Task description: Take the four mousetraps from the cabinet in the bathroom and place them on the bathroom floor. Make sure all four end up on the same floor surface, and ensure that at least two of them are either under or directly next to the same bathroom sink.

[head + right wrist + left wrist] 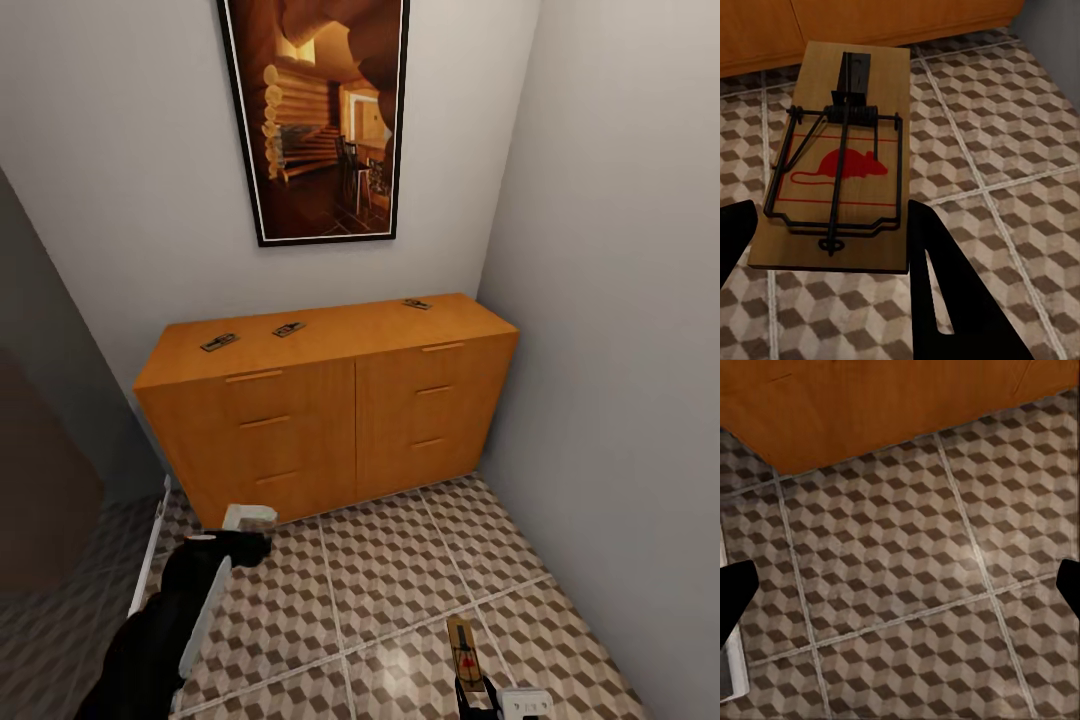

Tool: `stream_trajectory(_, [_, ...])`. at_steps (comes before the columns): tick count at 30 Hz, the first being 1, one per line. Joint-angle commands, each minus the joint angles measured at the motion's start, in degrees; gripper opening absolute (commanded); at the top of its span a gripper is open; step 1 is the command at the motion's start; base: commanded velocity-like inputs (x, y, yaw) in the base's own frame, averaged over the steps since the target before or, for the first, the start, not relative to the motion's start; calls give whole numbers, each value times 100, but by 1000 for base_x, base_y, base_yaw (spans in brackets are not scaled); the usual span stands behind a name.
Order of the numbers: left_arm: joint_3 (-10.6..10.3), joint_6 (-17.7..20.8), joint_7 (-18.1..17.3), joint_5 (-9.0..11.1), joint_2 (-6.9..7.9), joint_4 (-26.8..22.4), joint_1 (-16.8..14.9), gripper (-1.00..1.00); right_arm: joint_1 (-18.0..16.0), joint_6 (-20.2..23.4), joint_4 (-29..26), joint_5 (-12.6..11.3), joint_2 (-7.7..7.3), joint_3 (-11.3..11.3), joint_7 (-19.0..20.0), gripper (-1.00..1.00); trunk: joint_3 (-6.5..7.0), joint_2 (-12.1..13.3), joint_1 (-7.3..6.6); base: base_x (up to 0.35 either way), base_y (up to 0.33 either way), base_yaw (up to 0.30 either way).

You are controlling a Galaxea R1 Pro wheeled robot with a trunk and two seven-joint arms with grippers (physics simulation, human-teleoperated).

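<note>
Three mousetraps [218, 342] [288, 328] [417, 303] lie on top of the orange-brown cabinet [330, 420] against the back wall. The fourth mousetrap [463, 648] is in my right gripper [476, 690], low over the bathroom floor [400, 560]. The right wrist view shows that mousetrap [836, 157] with its red mouse mark and dark wire, the right gripper [832, 247] shut on its near end and its fingers [937, 285] at both sides. My left gripper [248, 528] hangs open over tiles near the cabinet's left foot; in the left wrist view it [900, 589] holds nothing, with its fingertips [735, 592] far apart.
A framed picture [315, 110] hangs above the cabinet. A grey wall [620, 400] closes the right side, close to the cabinet's end. A dark blurred surface [40, 480] and a white strip [150, 545] stand at the left. Open tiles lie between both arms.
</note>
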Motion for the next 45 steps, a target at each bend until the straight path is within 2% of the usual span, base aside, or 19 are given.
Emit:
stream_trajectory(1, [-4,196,27,9,-1,-23,-288,100,-4,-17,5,-47,0,40,13,-100,-6,-3,0,0,0,0])
stream_trajectory(2, [-1,355,36,12,-1,-15,-731,100,-4,-17,5,-47,0,40,12,-100,-6,-3,0,0,0,0])
stream_trajectory(3, [0,419,44,13,-1,16,-1039,100,-4,-17,5,-47,0,40,12,-100,-6,-3,0,0,0,0])
stream_trajectory(4, [0,441,47,15,-2,38,-1192,100,-4,-17,5,-47,0,40,13,-100,-6,-3,0,0,0,0])
stream_trajectory(6, [1,500,62,20,-5,181,-1759,100,-4,-17,5,-47,0,40,12,-100,-6,-3,0,0,0,0])
stream_trajectory(9, [3,524,72,22,-14,420,-2254,100,-4,-17,5,-47,0,40,11,-100,-6,-3,0,0,0,0])
stream_trajectory(11, [2,536,79,21,-24,742,-2744,100,-4,-17,4,-47,0,40,12,-100,-6,-3,0,0,0,0])
stream_trajectory(13, [6,541,77,12,-23,786,-2918,100,-4,-17,4,-47,0,40,12,-100,-6,-3,0,0,0,0])
stream_trajectory(17, [11,556,64,14,-10,621,-3001,100,-4,-17,5,-47,0,40,11,-100,-6,-3,0,0,0,0])
stream_trajectory(24, [-26,574,-22,27,234,287,-3030,100,-4,-17,5,-47,0,40,9,-100,-6,-3,0,0,0,0])
stream_trajectory(28, [-22,576,-190,20,289,259,-3036,100,-4,-17,5,-47,0,41,8,-100,-6,-3,0,0,0,0])
stream_trajectory(36, [35,575,-240,9,433,61,-3038,100,-4,-17,5,-47,0,45,8,-100,-6,-3,0,0,0,0])
stream_trajectory(39, [171,575,-240,7,444,-63,-3038,100,-4,-17,5,-47,0,47,8,-100,-6,-3,0,0,0,0])
stream_trajectory(41, [529,574,-240,7,450,-212,-3038,100,-4,-17,5,-47,0,47,8,-100,-6,-3,0,0,0,0])
stream_trajectory(43, [732,571,-242,6,453,-277,-3038,100,-4,-17,5,-47,0,48,8,-100,-6,-3,0,0,0,0])
stream_trajectory(45, [807,570,-243,6,454,-302,-3038,100,-4,-17,5,-47,0,48,8,-100,-6,-3,0,0,0,0])
